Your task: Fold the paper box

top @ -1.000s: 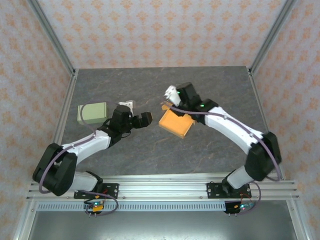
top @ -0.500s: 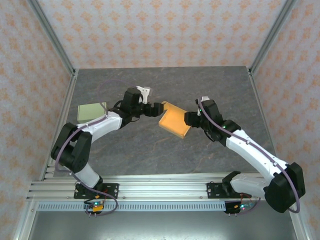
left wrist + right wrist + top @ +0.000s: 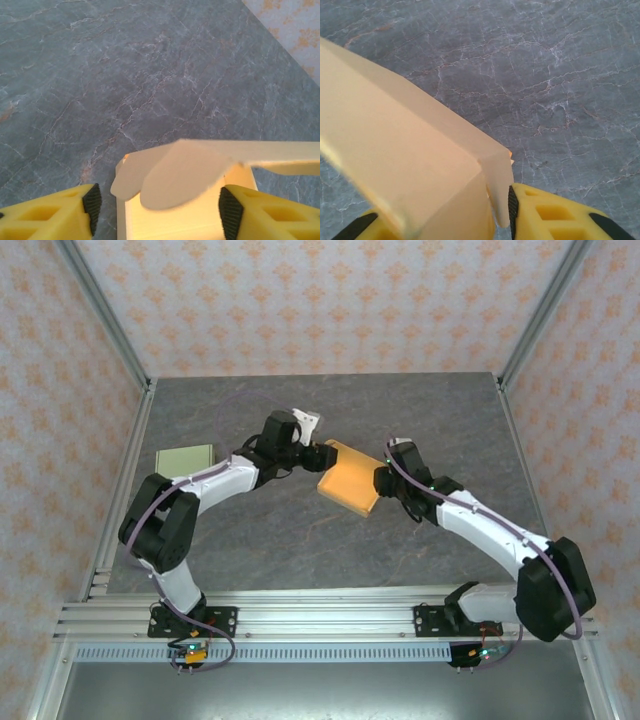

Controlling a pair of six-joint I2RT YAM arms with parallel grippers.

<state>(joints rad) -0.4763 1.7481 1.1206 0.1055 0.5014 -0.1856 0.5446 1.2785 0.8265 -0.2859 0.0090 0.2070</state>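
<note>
Both arms have moved in on the paper box since a second ago. The left gripper was out to the side then and now sits at the box's far left end. The right gripper has come round to its right side. The box is at about the same spot.

From the left wrist, the left gripper is spread wide, with one yellow finger on each side of the box's open end. Its left pad is a bit apart from the box wall, and grey table shows in the gap. Two round flaps stick out over the opening.

From the right wrist, the right gripper has the box's corner between its fingers. One black pad touches a small flap there. The other finger is mostly hidden under the box, so I cannot tell if it is squeezing.

The orange-yellow box is in the middle of the table, well apart from every edge, with bare grey top all round. A green carton lies near the table's left edge, well apart from the box.
</note>
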